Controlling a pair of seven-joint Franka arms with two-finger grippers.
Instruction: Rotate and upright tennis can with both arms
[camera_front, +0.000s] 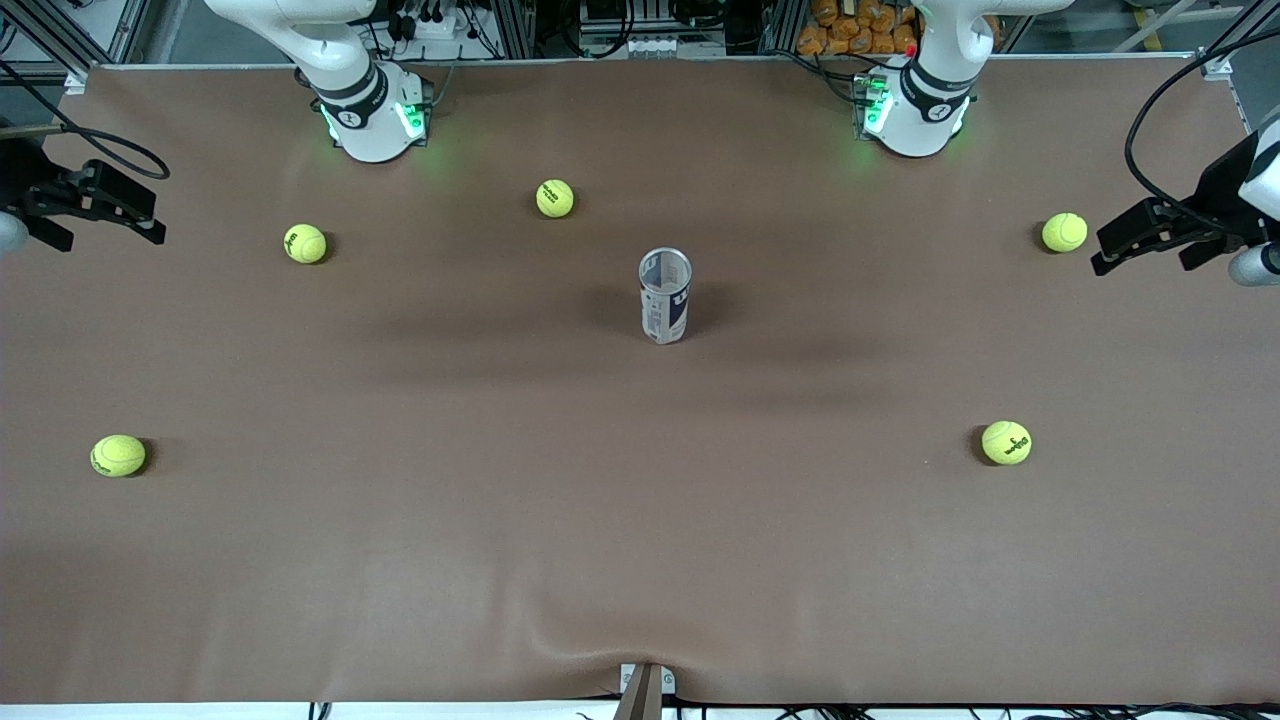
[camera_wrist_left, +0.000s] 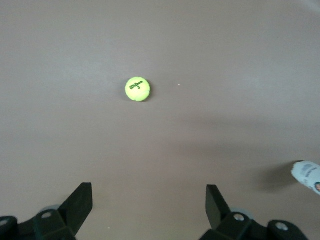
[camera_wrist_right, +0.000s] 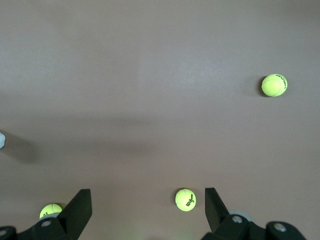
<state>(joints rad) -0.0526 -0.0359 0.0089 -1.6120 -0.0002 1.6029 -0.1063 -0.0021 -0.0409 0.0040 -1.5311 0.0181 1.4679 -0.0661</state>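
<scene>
The tennis can (camera_front: 665, 295) stands upright in the middle of the table with its open silver rim on top and its white and navy label facing the front camera. An edge of the tennis can shows in the left wrist view (camera_wrist_left: 307, 176), and a sliver of it in the right wrist view (camera_wrist_right: 1, 140). My left gripper (camera_front: 1140, 266) hangs open and empty over the left arm's end of the table, well away from the can; it is also in its wrist view (camera_wrist_left: 149, 202). My right gripper (camera_front: 112, 240) hangs open and empty over the right arm's end; it shows too in its wrist view (camera_wrist_right: 148, 202).
Several yellow-green tennis balls lie scattered on the brown table: two toward the right arm's base (camera_front: 555, 198) (camera_front: 305, 243), one by the left gripper (camera_front: 1064, 232), and two nearer the front camera (camera_front: 118, 455) (camera_front: 1006, 442). The wrist views show balls too (camera_wrist_left: 137, 89) (camera_wrist_right: 185, 200).
</scene>
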